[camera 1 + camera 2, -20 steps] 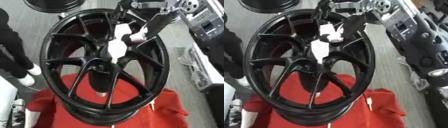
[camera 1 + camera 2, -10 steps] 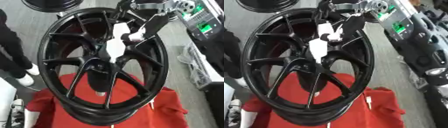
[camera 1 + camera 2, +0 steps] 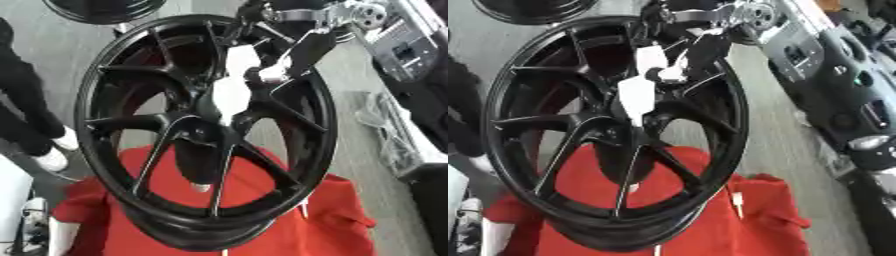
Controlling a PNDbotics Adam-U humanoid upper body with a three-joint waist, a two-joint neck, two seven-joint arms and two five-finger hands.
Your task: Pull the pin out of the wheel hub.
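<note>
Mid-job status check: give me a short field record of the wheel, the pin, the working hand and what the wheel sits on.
wheel: black spoked wheel, hub facing the camera, resting on its rim
support: red cloth under the wheel
pin: white piece at the hub, lower end at the hub centre; cannot tell whether it is fully out
right hand: right hand comes in from the upper right, fingers at the pin's upper end
left hand: not in view
surroundings: grey floor; another black wheel at the top edge
</note>
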